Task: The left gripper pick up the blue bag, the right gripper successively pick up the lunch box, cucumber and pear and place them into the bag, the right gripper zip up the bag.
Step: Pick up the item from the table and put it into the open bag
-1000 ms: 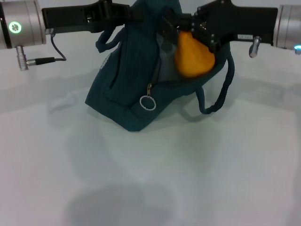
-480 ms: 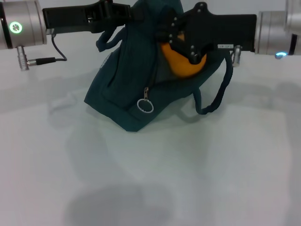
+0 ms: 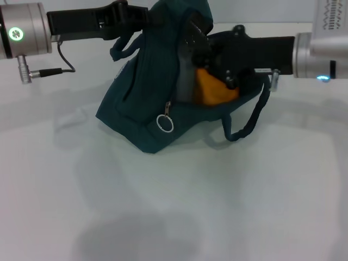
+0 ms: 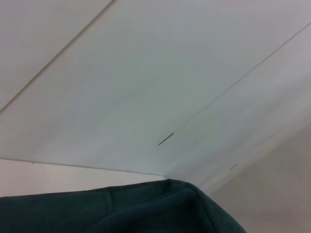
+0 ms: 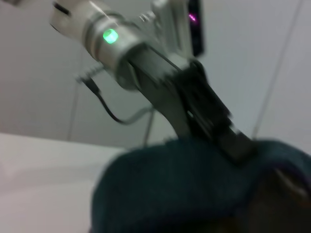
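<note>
1. Pear (image 3: 213, 90) sits inside the mouth of the blue bag (image 3: 147, 103), at about 3 o'clock from the zipper pull (image 3: 164, 123).
2. Right gripper (image 3: 209, 54) is clamped on the pear; the left gripper (image 3: 142, 16) grips the bag's top at 12 o'clock.
3. Releasing too near the mouth's edge could let the pear roll out onto the table (image 3: 179, 206).
4. The fingers could snag the fabric on withdrawal.

The blue fabric bag (image 3: 147, 103) sat on the white table (image 3: 179, 201), the left gripper (image 3: 142, 16) at its top; the orange pear (image 3: 213, 89) lay inside its opening, under the right gripper (image 3: 202, 50).
</note>
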You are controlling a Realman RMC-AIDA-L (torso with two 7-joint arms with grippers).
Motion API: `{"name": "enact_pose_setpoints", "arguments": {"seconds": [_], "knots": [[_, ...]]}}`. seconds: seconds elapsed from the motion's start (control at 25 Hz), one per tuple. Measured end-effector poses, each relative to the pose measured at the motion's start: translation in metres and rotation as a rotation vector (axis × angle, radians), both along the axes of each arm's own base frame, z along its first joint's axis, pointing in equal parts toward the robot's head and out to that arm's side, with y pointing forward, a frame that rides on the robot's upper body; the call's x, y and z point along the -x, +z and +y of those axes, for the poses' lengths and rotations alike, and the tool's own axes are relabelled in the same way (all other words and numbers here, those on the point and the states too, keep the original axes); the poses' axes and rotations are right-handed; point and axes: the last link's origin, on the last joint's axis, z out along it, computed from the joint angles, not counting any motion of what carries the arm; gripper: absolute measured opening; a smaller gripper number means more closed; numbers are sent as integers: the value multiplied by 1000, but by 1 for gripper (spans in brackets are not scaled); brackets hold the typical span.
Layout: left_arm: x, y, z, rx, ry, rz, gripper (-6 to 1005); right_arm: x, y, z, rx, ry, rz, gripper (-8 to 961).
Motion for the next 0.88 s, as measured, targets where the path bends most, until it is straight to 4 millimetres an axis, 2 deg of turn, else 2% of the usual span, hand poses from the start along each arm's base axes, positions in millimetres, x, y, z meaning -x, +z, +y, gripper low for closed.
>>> {"name": "enact_pose_setpoints", "arguments": {"seconds": [0.4, 0.64, 0.88], "knots": [[1, 0, 0, 0, 2, 0, 61, -13, 11, 16, -108, -60, -40, 38], [-2, 0, 1, 3, -2, -1, 61, 2, 18, 26, -167, -39, -22, 38], [-3, 0, 1, 4, -5, 0, 61, 28, 20, 28, -159, 23, 20, 38]]}}
